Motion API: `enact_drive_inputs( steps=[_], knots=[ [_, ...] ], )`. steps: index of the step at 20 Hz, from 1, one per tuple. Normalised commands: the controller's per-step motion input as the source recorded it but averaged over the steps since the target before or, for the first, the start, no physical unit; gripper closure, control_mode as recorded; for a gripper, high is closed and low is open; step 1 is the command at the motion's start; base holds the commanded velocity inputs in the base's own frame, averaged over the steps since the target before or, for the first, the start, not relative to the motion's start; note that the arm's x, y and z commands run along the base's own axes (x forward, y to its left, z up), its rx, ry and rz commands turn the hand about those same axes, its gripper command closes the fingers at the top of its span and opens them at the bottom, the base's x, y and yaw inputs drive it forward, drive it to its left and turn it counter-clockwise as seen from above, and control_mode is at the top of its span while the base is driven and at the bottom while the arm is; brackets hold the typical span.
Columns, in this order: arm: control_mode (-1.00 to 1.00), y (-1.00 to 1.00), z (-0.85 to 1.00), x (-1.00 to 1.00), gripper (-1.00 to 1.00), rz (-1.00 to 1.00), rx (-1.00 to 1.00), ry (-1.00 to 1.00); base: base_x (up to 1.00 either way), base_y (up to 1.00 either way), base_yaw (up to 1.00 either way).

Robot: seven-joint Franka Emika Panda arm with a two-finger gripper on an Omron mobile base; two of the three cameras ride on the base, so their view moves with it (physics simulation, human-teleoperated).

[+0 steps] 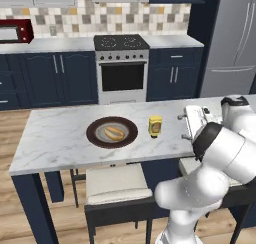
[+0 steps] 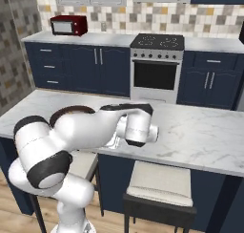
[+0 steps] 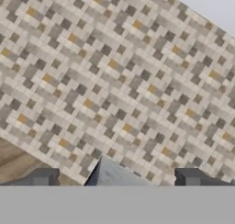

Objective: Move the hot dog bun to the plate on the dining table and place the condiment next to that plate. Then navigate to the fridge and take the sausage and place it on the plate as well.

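Marble dining worktop [image 1: 60, 138]: plate [image 1: 95, 135] sits mid-surface, well inside all edges, hot dog bun [image 1: 115, 133] on it. Condiment [image 1: 155, 126] stands just beside the plate's right. End effector [image 3: 117, 177] empty, fingers apart, facing tiled wall [image 3: 114, 81].

Even, bright, rendered light with soft faint shadows under the plate [image 1: 111, 132]; no glare, slightly coarse, low-resolution edges

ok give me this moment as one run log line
bun: on plate | condiment: upright on dining table, beside plate, apart | hand: open, empty | sausage: not fetched
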Motion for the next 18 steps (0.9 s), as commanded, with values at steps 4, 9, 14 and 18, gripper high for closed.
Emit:
enact_drive_inputs(
  steps=[4,9,14,18],
  knots=[
    [-1.00,1.00,-0.01,-0.41,-1.00,-0.03,-0.21,0.00,0.00,0.00,0.00],
    [-1.00,0.55,0.10,-0.28,-1.00,-0.35,-0.09,0.10,0.00,0.00,0.00],
    [-1.00,0.00,0.12,-0.14,-1.00,-0.45,-0.01,0.30,0.00,0.00,0.00],
    [-1.00,0.00,0.04,-0.07,-1.00,-0.47,0.00,0.45,0.00,0.00,0.00]
  ],
)
